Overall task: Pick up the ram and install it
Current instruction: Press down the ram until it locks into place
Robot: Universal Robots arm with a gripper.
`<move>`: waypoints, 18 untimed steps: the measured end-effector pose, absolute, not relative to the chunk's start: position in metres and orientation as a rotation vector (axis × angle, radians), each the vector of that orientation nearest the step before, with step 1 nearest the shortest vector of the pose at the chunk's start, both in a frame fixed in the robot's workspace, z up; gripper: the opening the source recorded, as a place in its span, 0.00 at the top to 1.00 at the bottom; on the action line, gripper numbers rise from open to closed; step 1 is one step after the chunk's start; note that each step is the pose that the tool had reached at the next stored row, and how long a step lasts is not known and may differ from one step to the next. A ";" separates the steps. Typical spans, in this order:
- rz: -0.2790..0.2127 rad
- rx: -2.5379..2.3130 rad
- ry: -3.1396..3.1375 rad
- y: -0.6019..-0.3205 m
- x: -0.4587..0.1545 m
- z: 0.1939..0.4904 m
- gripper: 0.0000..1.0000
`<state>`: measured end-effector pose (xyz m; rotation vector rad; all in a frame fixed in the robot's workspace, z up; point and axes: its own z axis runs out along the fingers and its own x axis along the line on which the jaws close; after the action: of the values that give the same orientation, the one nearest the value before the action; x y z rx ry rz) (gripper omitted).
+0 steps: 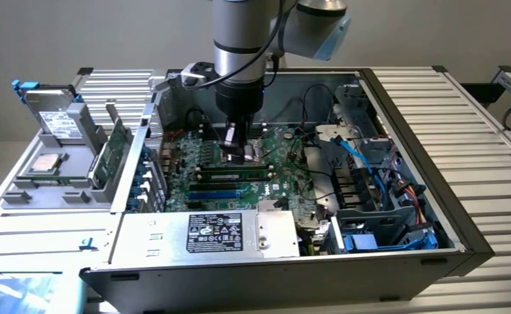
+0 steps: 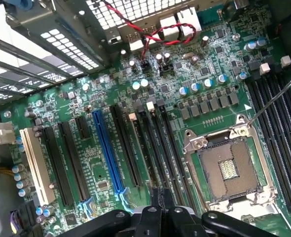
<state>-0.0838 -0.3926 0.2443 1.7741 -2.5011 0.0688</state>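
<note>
Fingers (image 1: 236,154) hang at the end of the arm (image 1: 237,46), which reaches straight down into the open case (image 1: 430,216). They are pressed together, and nothing can be made out between them. In the wrist view the fingers (image 2: 161,200) meet in a narrow dark point above the motherboard (image 2: 101,163), over the long black slots (image 2: 158,143) between the blue slot (image 2: 107,150) and the bare CPU socket (image 2: 229,170).

In the exterior view the ram (image 1: 233,175) lies flat-on to the camera as a thin green strip with dark chips. It sits among the parallel slots on the motherboard (image 1: 281,163), just in front of the fingertips and apart from them. Whether it is fully seated cannot be told. A blue slot (image 1: 224,194) runs alongside it, nearer the power supply (image 1: 211,232).

On the exterior view's left, outside the case, a grey rack (image 1: 59,186) holds a broader green card (image 1: 108,154) upright and a drive (image 1: 53,121). Blue cables (image 1: 360,163) run through the case on the exterior view's right. The case rests on a slatted metal counter (image 1: 487,131).
</note>
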 end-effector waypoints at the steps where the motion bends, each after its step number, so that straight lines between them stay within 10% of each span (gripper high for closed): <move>1: 0.071 1.763 -2.512 -0.393 -0.084 0.244 0.88; 18: 0.068 1.470 -2.697 -0.393 -0.084 0.244 0.88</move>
<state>-0.0839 -0.3925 0.2444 1.4698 -2.6973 0.0684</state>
